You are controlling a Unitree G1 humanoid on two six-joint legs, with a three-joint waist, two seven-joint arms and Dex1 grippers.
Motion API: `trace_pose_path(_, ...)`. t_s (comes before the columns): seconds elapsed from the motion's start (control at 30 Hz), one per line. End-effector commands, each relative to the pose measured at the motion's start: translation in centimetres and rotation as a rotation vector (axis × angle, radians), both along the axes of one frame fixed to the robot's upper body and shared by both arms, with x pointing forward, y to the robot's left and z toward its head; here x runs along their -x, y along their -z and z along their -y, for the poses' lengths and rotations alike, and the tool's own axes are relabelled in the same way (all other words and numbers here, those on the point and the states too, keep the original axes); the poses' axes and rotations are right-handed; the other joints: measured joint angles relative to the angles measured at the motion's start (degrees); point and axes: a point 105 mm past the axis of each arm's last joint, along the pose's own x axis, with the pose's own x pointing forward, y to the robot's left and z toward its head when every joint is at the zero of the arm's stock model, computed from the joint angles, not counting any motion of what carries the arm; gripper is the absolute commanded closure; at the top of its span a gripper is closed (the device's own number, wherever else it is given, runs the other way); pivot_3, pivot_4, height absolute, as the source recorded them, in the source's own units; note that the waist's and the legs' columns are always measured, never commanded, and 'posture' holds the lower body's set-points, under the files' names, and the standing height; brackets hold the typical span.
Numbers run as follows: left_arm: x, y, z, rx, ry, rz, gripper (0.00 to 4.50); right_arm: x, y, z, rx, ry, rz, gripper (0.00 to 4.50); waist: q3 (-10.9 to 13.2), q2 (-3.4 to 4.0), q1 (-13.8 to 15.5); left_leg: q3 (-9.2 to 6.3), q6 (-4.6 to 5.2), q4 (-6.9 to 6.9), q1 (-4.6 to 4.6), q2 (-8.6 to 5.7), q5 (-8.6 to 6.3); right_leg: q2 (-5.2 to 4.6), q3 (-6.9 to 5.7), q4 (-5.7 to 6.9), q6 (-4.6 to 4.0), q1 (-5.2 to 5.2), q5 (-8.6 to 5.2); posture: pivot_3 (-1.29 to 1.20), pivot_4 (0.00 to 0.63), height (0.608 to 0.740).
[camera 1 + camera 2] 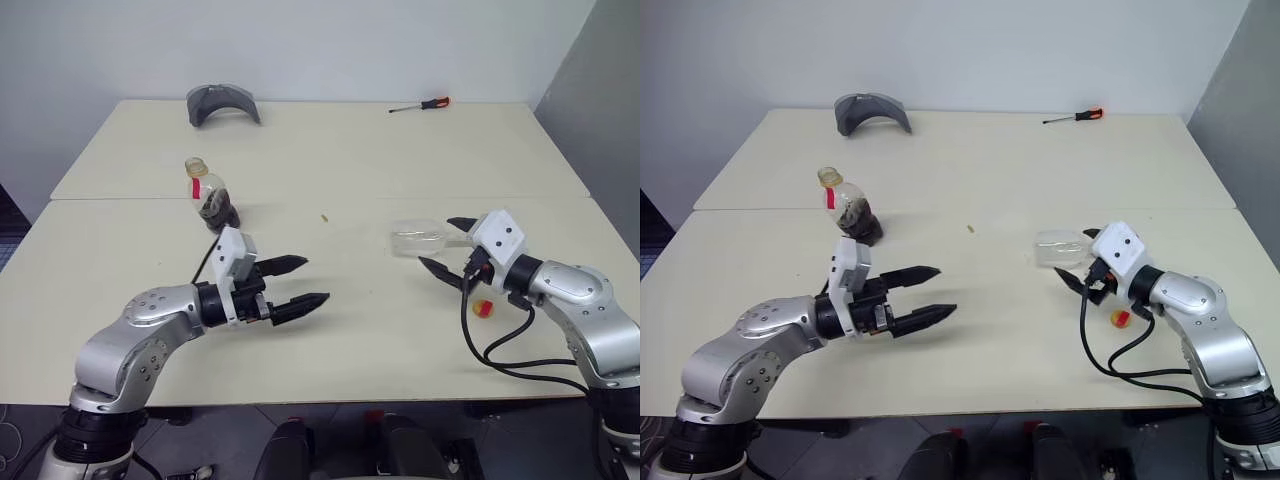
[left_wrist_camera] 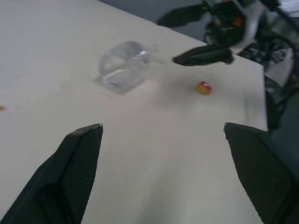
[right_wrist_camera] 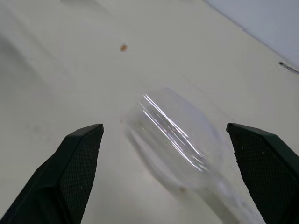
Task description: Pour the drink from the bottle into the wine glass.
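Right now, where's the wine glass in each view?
Left eye: wine glass on its side, right of centre, at the right claw tips.
Right eye: same spot.
Left wrist: glass on the table beyond the open left claw.
Right wrist: glass just ahead of the open claw.
Shared landmark: the right claw beside it.

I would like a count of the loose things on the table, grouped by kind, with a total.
Bottles: 1, the bottle, open
Bottle caps: 1, the cap
Glasses: 1, the wine glass, on its side
Tools: 1, the screwdriver
Other: 1, the grey curved object
Total: 5
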Motion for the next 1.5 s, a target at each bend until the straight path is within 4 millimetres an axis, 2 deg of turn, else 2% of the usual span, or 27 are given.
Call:
trace_pose_path(0.03,1.1,-0.6,2.0,-0.01,0.178,0.089,0.05,-1.1,0.2,2.8,0.22,0.049,0.101,0.0,0.0,0.0,-0.01,0.02,0.0,0.0,0.0,-0.01,0.0,0.0,0.01,0.0,0.0,0.01,0.0,0.0,0.15,0.74)
trace_pose_path(0.2,0.4,0.3,2.4,-0.045,0.229,0.138,0.05,-2.0,0.3,3.7,0.387,0.035,0.181,0.0,0.0,0.01,-0.24,0.12,-0.01,-0.01,0.04,0.01,0.0,0.04,0.1,0.0,0.0,0.0,0.0,0.0,0.15,0.74)
trace_pose_path(0.3,0.9,0.4,3.0,-0.015,0.27,0.12,0.05,-2.7,0.5,3.5,0.387,0.048,0.188,0.0,0.0,0.01,-0.34,0.16,-0.01,-0.02,0.06,0.02,0.01,0.05,0.16,0.01,-0.01,-0.01,0.0,0.0,0.15,0.74)
trace_pose_path(0.47,1.7,1.8,2.7,-0.043,0.302,0.103,0.05,-3.9,0.6,3.2,0.434,0.062,0.223,0.0,0.0,0.01,-0.22,0.18,-0.01,-0.01,0.06,0.02,0.0,0.05,0.21,0.01,-0.01,-0.01,0.0,0.0,0.15,0.74)
trace_pose_path(0.8,0.6,1.1,3.2,-0.004,0.248,0.119,0.05,-6.4,1.4,3.2,0.631,0.046,0.245,0.0,0.0,0.02,-0.14,0.24,-0.01,0.02,0.06,0.0,0.01,0.04,0.28,0.01,-0.01,-0.02,0.0,0.0,0.15,0.74)
trace_pose_path(0.93,1.0,1.4,3.0,-0.011,0.243,0.114,0.05,-7.2,2.1,3.8,0.706,0.051,0.219,0.0,0.0,0.01,-0.16,0.27,-0.01,0.01,0.06,0.0,0.01,0.03,0.31,0.0,-0.01,-0.02,0.0,0.0,0.15,0.74)
trace_pose_path(1.07,0.7,1.2,3.0,-0.006,0.226,0.12,0.05,-7.8,2.1,4.3,0.707,0.071,0.205,0.0,0.0,0.01,-0.16,0.29,-0.01,0.01,0.1,0.0,0.01,0.03,0.34,0.02,-0.01,-0.02,0.0,0.0,0.15,0.74)
trace_pose_path(1.27,0.7,1.2,3.1,-0.004,0.218,0.121,0.05,-8.5,2.3,4.0,0.712,0.067,0.198,0.0,0.0,0.01,-0.2,0.33,-0.01,0.01,0.11,0.0,0.01,0.03,0.39,0.02,-0.01,-0.02,0.0,0.0,0.15,0.74)
trace_pose_path(1.37,0.6,1.3,3.0,-0.008,0.216,0.124,0.0,-8.7,2.2,3.9,0.712,0.065,0.196,0.52,0.0,0.02,-0.25,0.34,-0.01,0.01,0.13,0.01,0.01,0.04,0.39,0.03,-0.01,-0.02,0.0,0.0,0.15,0.74)
trace_pose_path(1.5,0.3,1.1,2.8,-0.009,0.206,0.129,0.0,-8.9,2.1,3.9,0.727,0.058,0.207,1.92,0.0,0.01,-0.24,0.36,-0.01,0.01,0.11,0.0,0.01,0.03,0.42,0.02,-0.01,-0.02,0.0,0.0,0.15,0.74)
